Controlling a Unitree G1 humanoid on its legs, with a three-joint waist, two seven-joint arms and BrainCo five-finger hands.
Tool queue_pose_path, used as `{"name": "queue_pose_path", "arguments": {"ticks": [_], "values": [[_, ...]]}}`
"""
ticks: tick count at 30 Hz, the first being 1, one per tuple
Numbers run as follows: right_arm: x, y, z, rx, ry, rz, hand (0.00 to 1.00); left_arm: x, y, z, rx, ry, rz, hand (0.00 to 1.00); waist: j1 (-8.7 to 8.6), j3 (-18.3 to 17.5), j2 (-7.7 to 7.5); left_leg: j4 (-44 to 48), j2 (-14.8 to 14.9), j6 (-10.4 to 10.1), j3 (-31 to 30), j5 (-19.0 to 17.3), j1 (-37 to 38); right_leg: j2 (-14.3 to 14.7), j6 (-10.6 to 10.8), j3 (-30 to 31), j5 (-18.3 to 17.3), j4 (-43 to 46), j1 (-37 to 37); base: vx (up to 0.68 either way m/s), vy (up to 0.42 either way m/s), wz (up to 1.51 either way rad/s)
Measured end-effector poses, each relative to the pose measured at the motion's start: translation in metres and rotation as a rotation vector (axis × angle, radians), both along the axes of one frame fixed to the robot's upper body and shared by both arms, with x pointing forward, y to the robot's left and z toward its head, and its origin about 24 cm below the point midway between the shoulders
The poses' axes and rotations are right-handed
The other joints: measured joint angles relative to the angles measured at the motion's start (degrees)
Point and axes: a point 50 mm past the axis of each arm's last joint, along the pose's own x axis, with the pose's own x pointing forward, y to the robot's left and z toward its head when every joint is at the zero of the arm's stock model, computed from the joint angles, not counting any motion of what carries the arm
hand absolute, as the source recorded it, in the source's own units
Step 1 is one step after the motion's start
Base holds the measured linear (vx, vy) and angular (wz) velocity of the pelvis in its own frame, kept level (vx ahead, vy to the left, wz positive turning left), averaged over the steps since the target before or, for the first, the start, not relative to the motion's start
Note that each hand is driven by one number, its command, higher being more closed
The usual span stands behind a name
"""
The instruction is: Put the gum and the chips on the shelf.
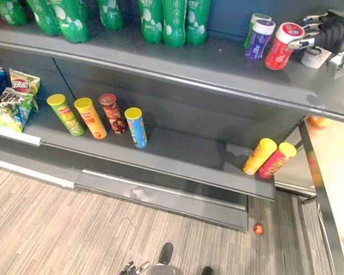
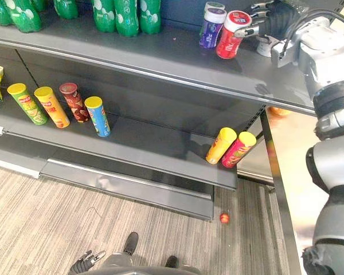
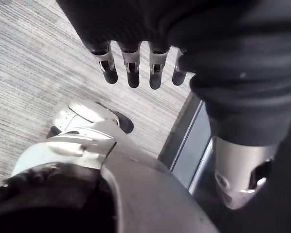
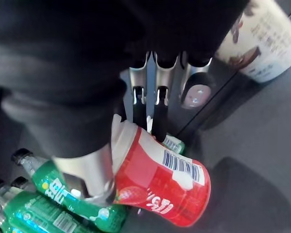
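On the top shelf (image 1: 160, 57), my right hand (image 2: 272, 20) is shut on a red gum bottle (image 1: 281, 47) with a white cap. The bottle leans over with its base on the shelf board. In the right wrist view my fingers (image 4: 157, 102) and thumb lie round the cap end of the red bottle (image 4: 160, 179). A purple gum bottle (image 1: 259, 39) and a green one (image 1: 253, 23) stand right beside it. Several chips cans (image 1: 90, 117) stand on the lower shelf (image 1: 183, 154), and a yellow can (image 1: 259, 156) and a red can (image 1: 277, 160) stand at its right end. My left hand (image 3: 131, 65) hangs open low over the floor.
Green drink bottles (image 1: 172, 20) line the back of the top shelf. A white bottle (image 1: 315, 56) stands by my right hand. Chip bags (image 1: 14, 97) sit at the lower shelf's left end. A small red ball (image 1: 258, 229) lies on the floor.
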Motion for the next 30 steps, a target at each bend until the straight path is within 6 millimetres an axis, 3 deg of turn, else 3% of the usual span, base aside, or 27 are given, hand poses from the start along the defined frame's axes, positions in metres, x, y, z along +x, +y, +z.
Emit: {"name": "queue_pose_path", "arguments": {"ticks": [7, 17, 30], "values": [[0.004, 0.01, 0.0, 0.04, -0.015, 0.021, 1.0, 0.007, 0.0, 0.001, -0.001, -0.017, -0.005, 0.0, 0.02, 1.22, -0.26, 0.0, -0.13, -0.03, -0.03, -0.03, -0.06, -0.12, -0.19, -0.08, -0.12, 0.09, -0.03, 0.0, -0.001, 0.0], [0.007, 0.002, -0.005, 0.107, -0.006, -0.012, 1.0, 0.009, -0.001, 0.001, -0.015, -0.026, 0.018, 0.0, 0.04, 1.63, -0.13, 0.0, 0.05, -0.09, -0.11, -0.04, -0.02, -0.04, -0.76, -0.03, -0.51, 1.14, -0.51, 0.0, 0.0, 0.0], [0.004, -0.029, -0.008, 0.193, 0.032, -0.144, 1.0, 0.008, -0.001, 0.001, -0.018, -0.014, 0.022, 0.0, 0.02, 3.08, -0.39, 0.0, 0.05, -0.21, -0.72, -0.04, -0.06, 0.07, -0.75, -0.26, -0.51, 1.03, -0.4, 0.0, 0.0, 0.0]]}}
